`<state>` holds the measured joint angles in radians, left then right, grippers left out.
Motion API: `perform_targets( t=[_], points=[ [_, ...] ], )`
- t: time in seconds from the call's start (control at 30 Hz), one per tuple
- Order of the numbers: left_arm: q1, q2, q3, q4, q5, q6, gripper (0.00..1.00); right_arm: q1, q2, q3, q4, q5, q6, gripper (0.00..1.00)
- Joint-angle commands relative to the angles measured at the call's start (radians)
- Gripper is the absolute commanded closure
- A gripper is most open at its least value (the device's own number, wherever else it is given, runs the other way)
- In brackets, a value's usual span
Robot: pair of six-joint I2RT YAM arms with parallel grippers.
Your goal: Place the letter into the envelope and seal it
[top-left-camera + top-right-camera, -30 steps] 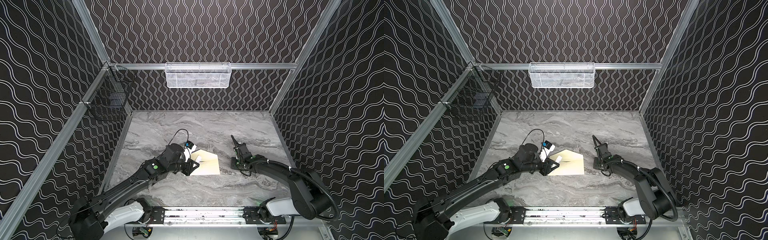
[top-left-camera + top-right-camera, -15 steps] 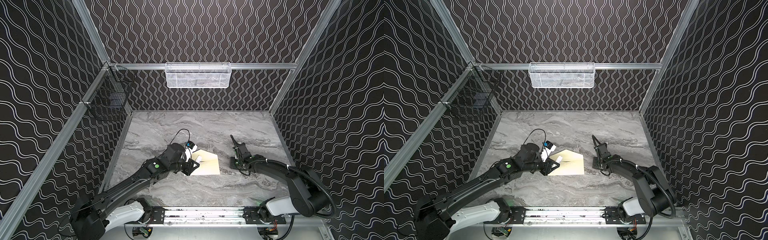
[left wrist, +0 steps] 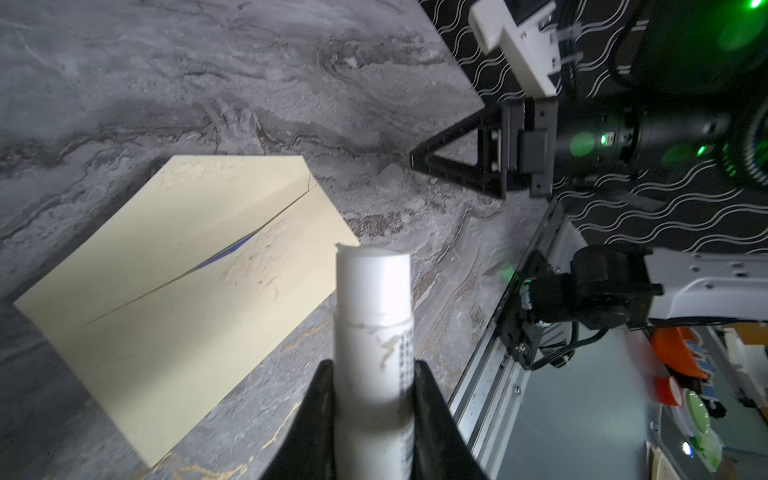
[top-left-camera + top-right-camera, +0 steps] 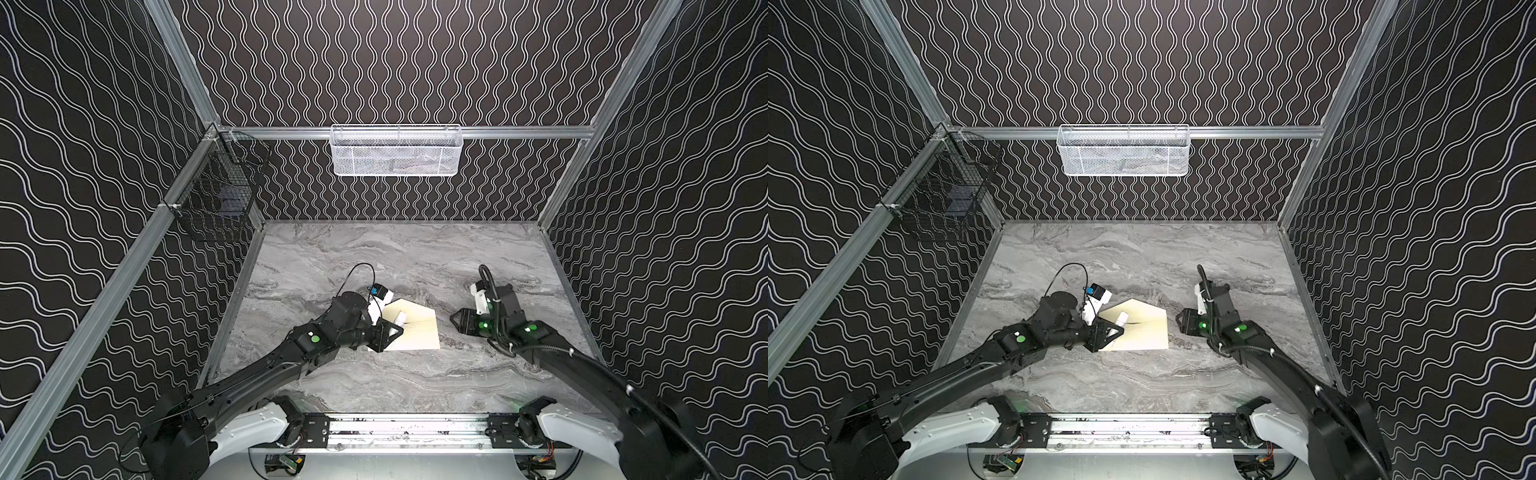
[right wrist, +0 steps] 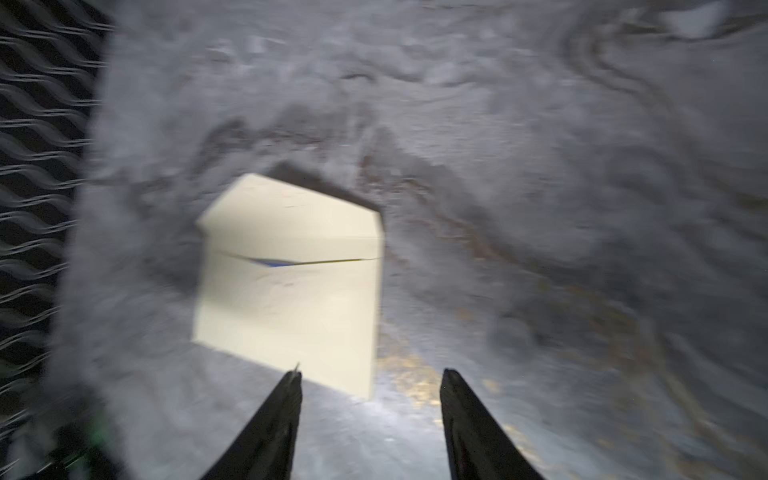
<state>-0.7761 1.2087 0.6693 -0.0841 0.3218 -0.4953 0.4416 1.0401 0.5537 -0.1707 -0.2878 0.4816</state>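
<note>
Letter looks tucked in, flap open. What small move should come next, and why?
Probably bring the right gripper to the glue stick in the left gripper and grasp it, so the left can let go: only a blue sliver of the letter shows at the mouth, the flap lies unsealed, and the right gripper is open and empty.

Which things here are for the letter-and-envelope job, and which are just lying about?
In use: envelope; letter, only a blue edge peeking from its mouth; white tube, probably glue, clamped in left gripper.
Lying about: white mesh basket; black wire basket, both hung on walls.
</note>
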Motion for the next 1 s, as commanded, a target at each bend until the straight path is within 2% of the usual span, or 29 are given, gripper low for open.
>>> perform_targets(
  t=[0.0, 0.13, 0.33, 0.57, 0.7, 0.9, 0.97],
  points=[
    [0.0, -0.028, -0.054, 0.279, 0.047, -0.09, 1.0, 0.0, -0.082, -0.077, 0.361, -0.428, 0.158, 0.43],
    [-0.002, -0.041, -0.095, 0.418, 0.077, -0.115, 1.0, 0.0, -0.117, -0.112, 0.677, -0.585, 0.333, 0.38],
    [-0.014, -0.031, -0.132, 0.591, 0.104, -0.132, 1.0, 0.01, -0.061, -0.122, 0.98, -0.614, 0.479, 0.34],
    [-0.023, -0.006, -0.114, 0.628, 0.141, -0.111, 1.0, 0.1, 0.082, -0.035, 1.067, -0.613, 0.47, 0.35],
    [-0.026, -0.002, -0.116, 0.634, 0.151, -0.106, 1.0, 0.116, 0.165, -0.016, 1.219, -0.64, 0.545, 0.46],
    [-0.028, -0.022, -0.111, 0.593, 0.145, -0.088, 1.0, 0.16, 0.19, 0.019, 1.167, -0.638, 0.495, 0.59],
    [-0.028, -0.022, -0.114, 0.594, 0.147, -0.088, 1.0, 0.17, 0.194, 0.023, 1.148, -0.628, 0.48, 0.61]
  ],
)
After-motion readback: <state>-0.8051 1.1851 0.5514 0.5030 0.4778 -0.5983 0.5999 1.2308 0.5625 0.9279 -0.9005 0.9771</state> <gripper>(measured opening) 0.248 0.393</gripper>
